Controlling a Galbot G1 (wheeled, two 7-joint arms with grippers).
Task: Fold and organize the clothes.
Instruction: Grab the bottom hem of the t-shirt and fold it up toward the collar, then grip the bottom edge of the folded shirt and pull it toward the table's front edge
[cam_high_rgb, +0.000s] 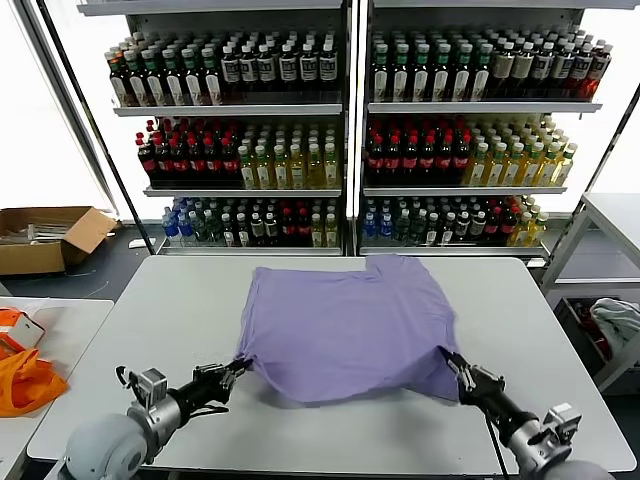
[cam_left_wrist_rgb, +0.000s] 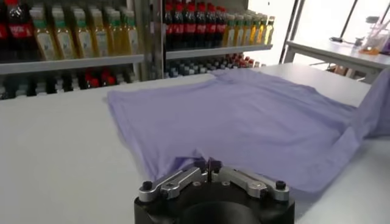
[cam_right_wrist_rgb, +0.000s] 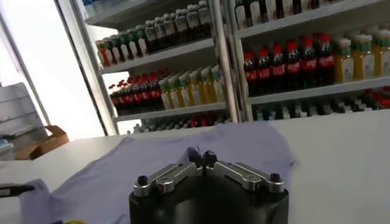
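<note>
A soft lavender-purple short-sleeved cotton T-shirt (cam_high_rgb: 345, 325) lies plain side up, lightly rippled, in the middle of the frame on my smooth pale grey rectangular table (cam_high_rgb: 170, 330), its near side edge lifted into two peaks. My left gripper (cam_high_rgb: 237, 368), lower left, is pinched tight on the hem's near corner, and my right gripper (cam_high_rgb: 453, 364), lower right, is clamped closed on the shirt's near side by the sleeve. Bare tabletop borders the shirt on both sides and toward the near edge, while metal shelves of coloured plastic drink bottles (cam_high_rgb: 300, 160) fill the top.
</note>
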